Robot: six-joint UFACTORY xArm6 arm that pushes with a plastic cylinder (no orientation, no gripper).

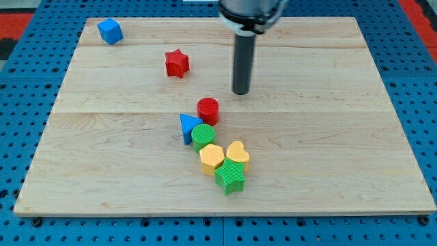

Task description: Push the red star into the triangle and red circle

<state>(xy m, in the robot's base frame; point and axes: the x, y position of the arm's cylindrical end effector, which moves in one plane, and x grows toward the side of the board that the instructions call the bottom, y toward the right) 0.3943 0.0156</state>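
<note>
The red star (177, 63) lies in the upper left part of the wooden board (328, 157). The red circle (207, 110) stands near the board's middle, with the blue triangle (188, 126) touching it at its lower left. My tip (241, 91) is down on the board, to the right of the red star and just up and right of the red circle, touching neither.
A green circle (203, 136), a yellow hexagon-like block (212, 158), a yellow heart (237, 154) and a green star (230, 178) cluster below the triangle. A blue cube (109, 31) sits at the top left corner.
</note>
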